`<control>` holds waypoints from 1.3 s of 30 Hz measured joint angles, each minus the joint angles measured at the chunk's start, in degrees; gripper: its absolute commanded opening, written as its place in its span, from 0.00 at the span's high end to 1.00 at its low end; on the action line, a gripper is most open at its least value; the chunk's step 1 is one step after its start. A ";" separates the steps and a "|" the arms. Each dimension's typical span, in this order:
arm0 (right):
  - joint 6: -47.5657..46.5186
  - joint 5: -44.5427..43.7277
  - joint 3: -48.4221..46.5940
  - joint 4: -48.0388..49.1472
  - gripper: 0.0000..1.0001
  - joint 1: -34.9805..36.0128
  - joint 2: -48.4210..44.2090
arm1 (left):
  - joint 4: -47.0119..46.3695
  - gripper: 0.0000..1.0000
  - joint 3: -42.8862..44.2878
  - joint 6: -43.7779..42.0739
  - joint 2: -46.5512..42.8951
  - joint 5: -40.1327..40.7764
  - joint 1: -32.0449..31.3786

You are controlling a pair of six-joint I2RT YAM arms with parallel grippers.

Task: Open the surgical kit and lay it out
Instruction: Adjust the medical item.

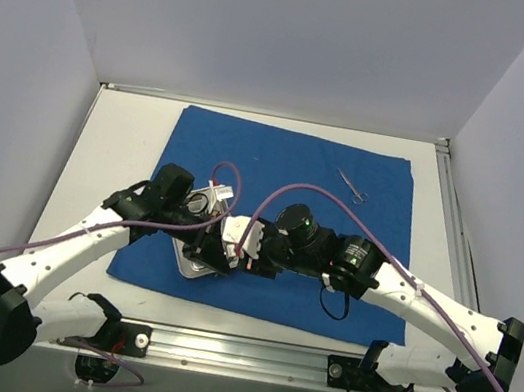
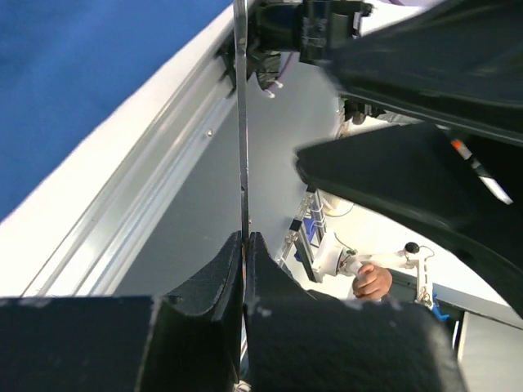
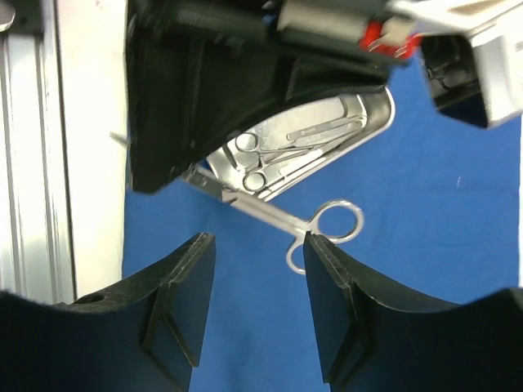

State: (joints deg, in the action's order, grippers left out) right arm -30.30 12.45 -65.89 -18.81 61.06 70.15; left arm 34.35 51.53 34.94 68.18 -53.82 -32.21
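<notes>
Scissors (image 3: 270, 212): just ahead of right jaws, rings nearest, slanted
Left gripper (image 2: 243, 245): pinched shut on tip
Right gripper (image 3: 257, 249): half open, empty

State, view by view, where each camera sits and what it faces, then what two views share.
Top external: above and behind the arm bases, looking down on the blue cloth and steel tray; both arms show.
Left wrist: on the left arm, sighting past its left pincer, shut on the scissors' tip, toward the table rail.
Right wrist: on the right arm, looking down at tray and scissors; its open right pincer shows.
Shared: top external and right wrist both show tray and cloth.
</notes>
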 measured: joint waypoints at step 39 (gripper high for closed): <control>-14.05 -9.46 -0.70 -5.09 0.63 11.10 4.17 | 5.62 0.98 -0.66 -0.24 -2.97 -1.97 -5.22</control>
State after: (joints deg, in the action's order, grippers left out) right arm -44.36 2.98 -66.59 -23.90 72.16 74.32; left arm 39.97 50.87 34.70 65.21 -55.79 -37.43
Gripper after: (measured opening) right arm 0.373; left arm 0.062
